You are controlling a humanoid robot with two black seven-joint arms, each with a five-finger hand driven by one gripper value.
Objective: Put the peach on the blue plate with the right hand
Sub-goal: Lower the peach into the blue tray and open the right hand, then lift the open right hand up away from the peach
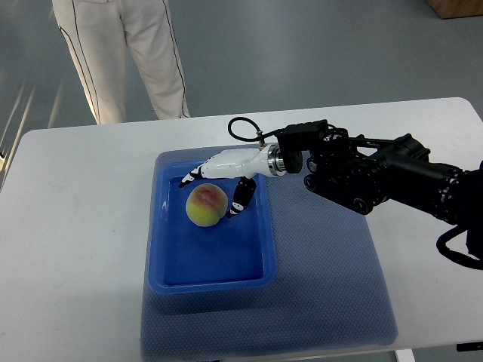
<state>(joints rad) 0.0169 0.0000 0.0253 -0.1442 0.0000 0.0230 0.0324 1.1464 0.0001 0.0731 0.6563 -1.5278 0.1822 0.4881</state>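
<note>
a: any print, label or number to read here?
b: none. the blue plate is plain, and so is the mat under it.
a: a brand on the black arm?
b: nothing legible there, and the tabletop is bare white, no marks or signs.
</note>
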